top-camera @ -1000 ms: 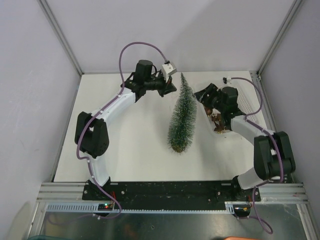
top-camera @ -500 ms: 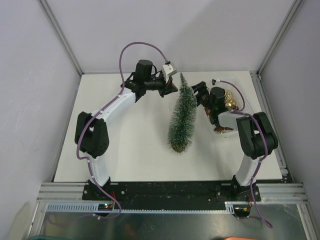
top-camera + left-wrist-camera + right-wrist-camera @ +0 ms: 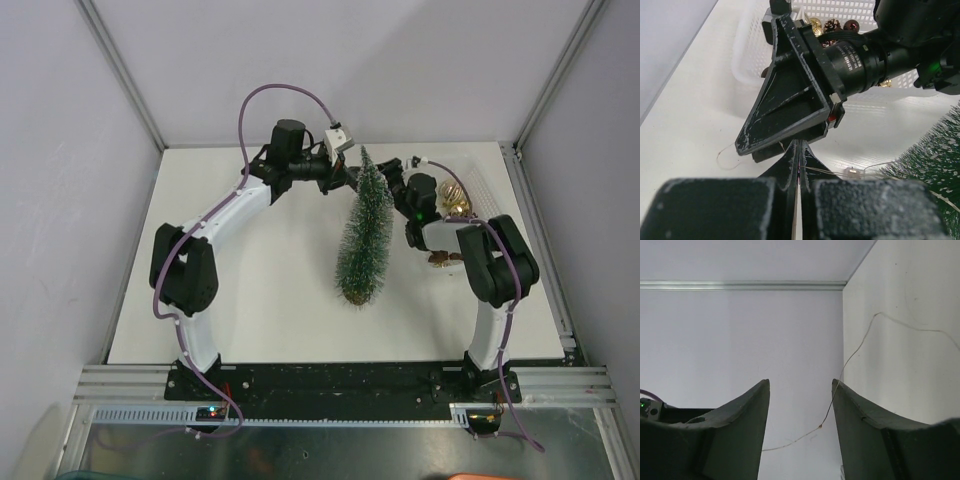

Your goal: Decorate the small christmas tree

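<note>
The small christmas tree stands upright mid-table, its frosted green bristles filling the lower right corner of the left wrist view. My left gripper is at the left of the treetop, jaws shut on a thin light wire that carries a small bulb and runs toward the tree. My right gripper hovers at the right of the treetop, open. The same kind of wire hangs between its fingers and brushes the right fingertip. One right finger looms just beyond my left fingertips.
A white plastic basket of gold and brown baubles sits at the back right, partly covered by the right arm; the left wrist view shows its wall. Enclosure walls and frame posts ring the table.
The right arm has swung left from the basket to the treetop, its elbow folding in. The left gripper has barely shifted toward the tree and stays shut.
</note>
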Available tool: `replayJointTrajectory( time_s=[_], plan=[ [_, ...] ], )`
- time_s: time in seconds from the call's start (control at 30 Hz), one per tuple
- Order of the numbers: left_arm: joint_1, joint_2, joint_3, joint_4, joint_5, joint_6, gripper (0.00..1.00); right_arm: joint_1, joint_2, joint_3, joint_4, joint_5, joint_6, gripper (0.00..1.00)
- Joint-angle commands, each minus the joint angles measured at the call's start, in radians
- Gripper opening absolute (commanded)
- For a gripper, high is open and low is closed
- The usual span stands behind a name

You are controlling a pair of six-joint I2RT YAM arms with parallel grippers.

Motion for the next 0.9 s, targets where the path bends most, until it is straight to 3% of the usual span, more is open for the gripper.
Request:
replayJointTrajectory(
  time_s=[0.0, 0.23, 0.5, 0.53, 0.57, 0.6, 0.63, 0.67, 0.73, 0.87],
  plan=[
    [-0.004, -0.036, 0.012, 0.039, 0.039, -0.024, 0.0, 0.026, 0.032, 0.064, 0.059, 0.036, 0.047, 0.54],
    [-0.003, -0.07, -0.022, 0.039, 0.037, -0.034, 0.0, 0.022, -0.006, 0.074, -0.036, 0.101, -0.061, 0.21],
    [0.008, -0.147, -0.104, 0.038, 0.007, -0.036, 0.03, -0.026, -0.115, 0.08, -0.205, 0.145, -0.234, 0.01],
    [0.011, -0.156, -0.115, 0.037, -0.005, -0.045, 0.08, -0.029, -0.14, 0.08, -0.227, 0.153, -0.259, 0.0],
    [0.016, -0.167, -0.127, 0.035, -0.016, -0.058, 0.23, -0.032, -0.162, 0.081, -0.252, 0.166, -0.294, 0.0],
    [0.021, -0.179, -0.143, 0.033, -0.025, -0.068, 0.42, -0.033, -0.191, 0.08, -0.274, 0.178, -0.336, 0.0],
    [0.029, -0.197, -0.158, 0.03, -0.03, -0.075, 0.67, -0.033, -0.222, 0.08, -0.299, 0.192, -0.367, 0.0],
    [0.036, -0.214, -0.179, 0.026, -0.033, -0.077, 0.83, -0.034, -0.247, 0.08, -0.323, 0.203, -0.406, 0.0],
    [0.056, -0.259, -0.226, 0.012, -0.036, -0.073, 0.96, -0.034, -0.298, 0.08, -0.38, 0.239, -0.48, 0.0],
    [0.107, -0.37, -0.335, -0.04, -0.036, -0.049, 0.99, -0.024, -0.386, 0.072, -0.496, 0.311, -0.637, 0.0]
  ],
)
